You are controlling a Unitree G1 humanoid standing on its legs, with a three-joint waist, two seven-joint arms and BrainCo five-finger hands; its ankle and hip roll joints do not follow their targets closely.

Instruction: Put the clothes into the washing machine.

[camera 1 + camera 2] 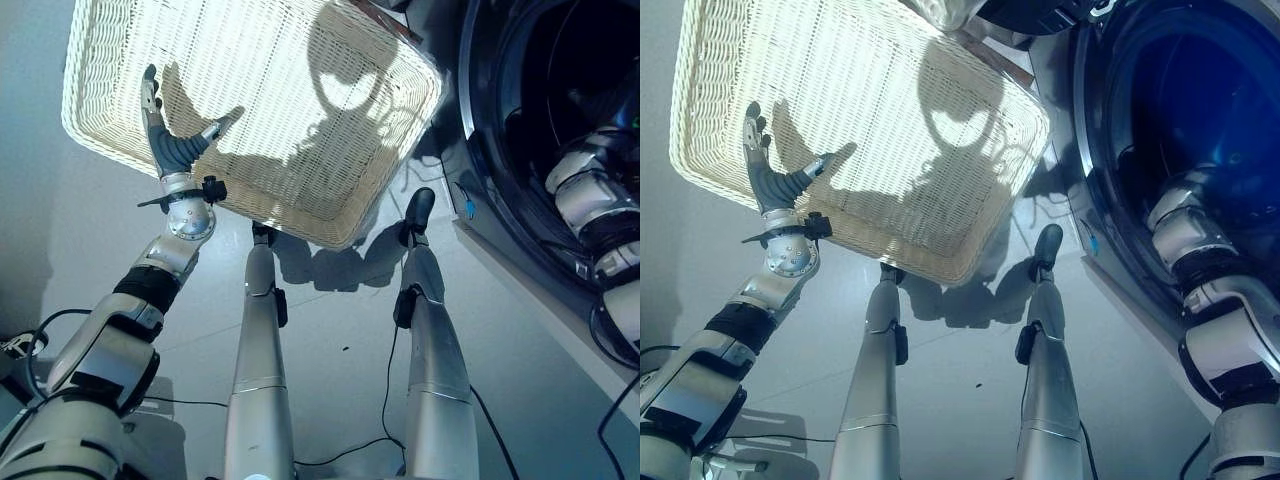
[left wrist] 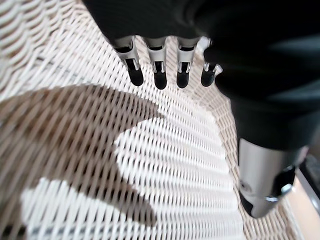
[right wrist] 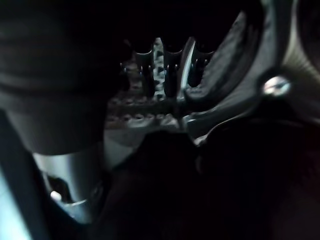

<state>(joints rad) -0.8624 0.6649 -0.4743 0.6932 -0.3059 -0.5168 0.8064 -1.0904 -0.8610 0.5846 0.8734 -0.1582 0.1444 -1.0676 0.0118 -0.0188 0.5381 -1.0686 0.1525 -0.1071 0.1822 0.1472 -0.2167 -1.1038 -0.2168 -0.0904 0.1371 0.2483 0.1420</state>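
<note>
The white wicker basket lies on the floor with nothing on its woven bottom. My left hand hovers over the basket's near left part, fingers straight and spread, thumb apart, holding nothing. My right arm reaches into the round opening of the washing machine on the right. Inside, my right hand has its fingers straight, pointing at the perforated drum wall. A dark mass lies below them; I cannot tell if it is cloth.
The washing machine's front and door ring stand close to the basket's right corner. A pale crumpled thing shows just past the basket's far rim. Grey floor lies left of the basket.
</note>
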